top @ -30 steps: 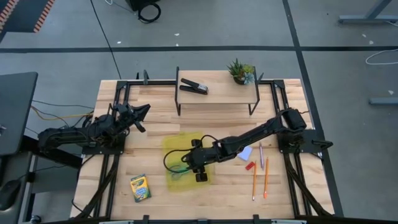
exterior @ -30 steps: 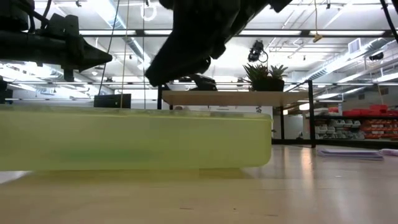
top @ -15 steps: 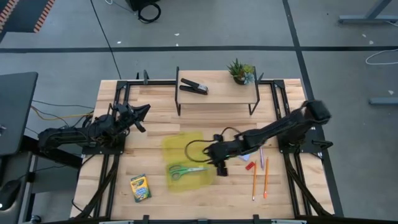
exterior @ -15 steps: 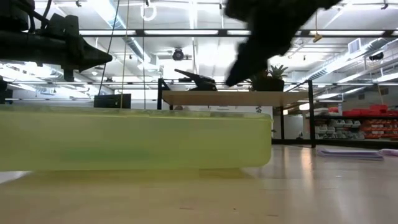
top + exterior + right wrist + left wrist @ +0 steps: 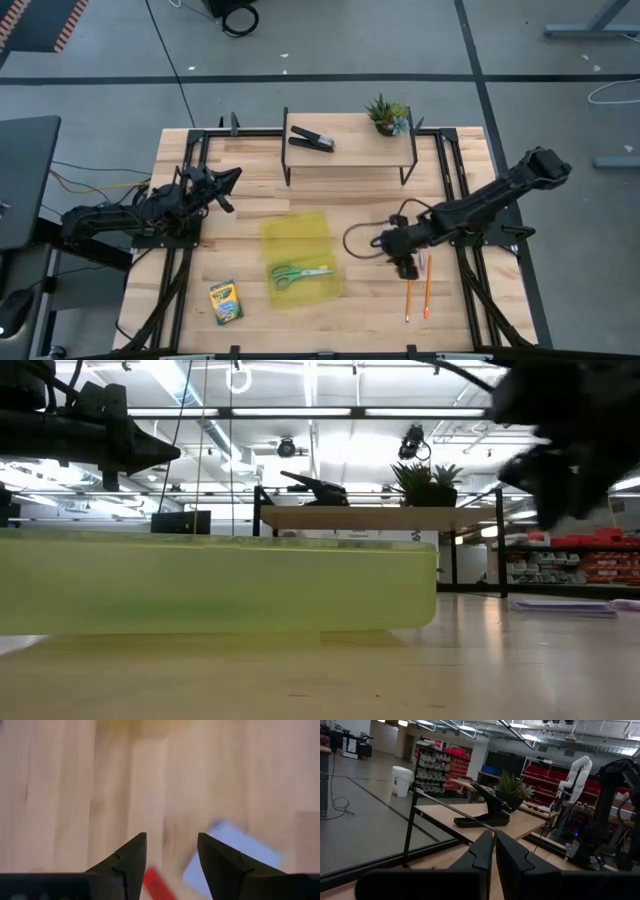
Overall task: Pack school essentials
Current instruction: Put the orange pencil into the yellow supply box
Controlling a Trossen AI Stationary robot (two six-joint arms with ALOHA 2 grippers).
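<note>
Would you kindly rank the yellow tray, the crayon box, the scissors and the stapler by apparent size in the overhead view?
1. Yellow tray, clearly largest.
2. Scissors, lying inside the tray.
3. Stapler and crayon box look too alike to rank; the stapler sits on a raised shelf, nearer the camera.

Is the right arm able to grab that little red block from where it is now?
Probably yes: the right gripper hovers open just above the red block, beside the blue note pad, with nothing between them.
</note>
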